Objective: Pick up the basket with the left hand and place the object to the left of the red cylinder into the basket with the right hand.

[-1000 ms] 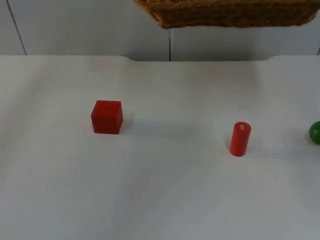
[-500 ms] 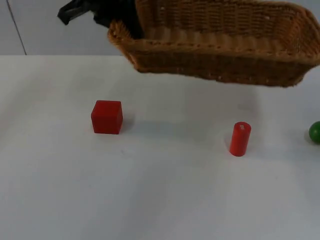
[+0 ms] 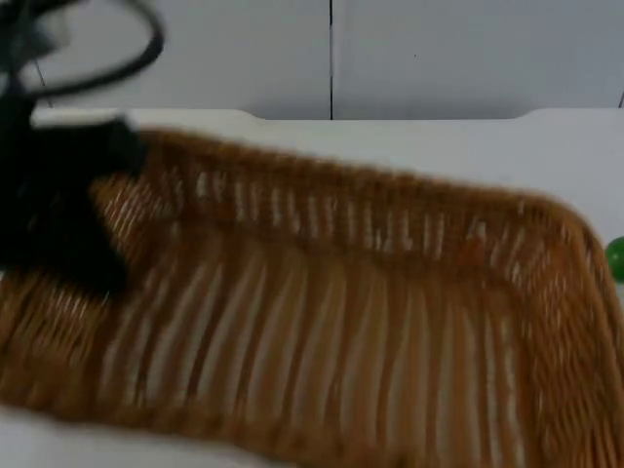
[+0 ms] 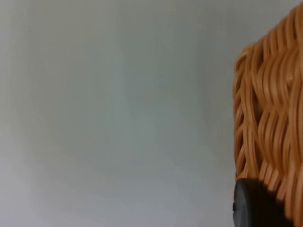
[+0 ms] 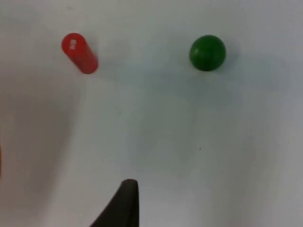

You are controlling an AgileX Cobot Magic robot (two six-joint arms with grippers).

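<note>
Wicker now spreads across most of the top view: the basket (image 3: 331, 322), up by the wall half a second ago, has swung low and close, covering the cube and cylinder seen earlier. The left gripper (image 3: 68, 210) is clamped on its left rim, a fingertip (image 4: 255, 205) against the weave. The right gripper (image 5: 124, 203) hangs above the table (image 5: 165, 142); its opening cannot be told. Beneath it stands the cylinder (image 5: 79, 53), with a ball (image 5: 207, 52) well apart from it.
</note>
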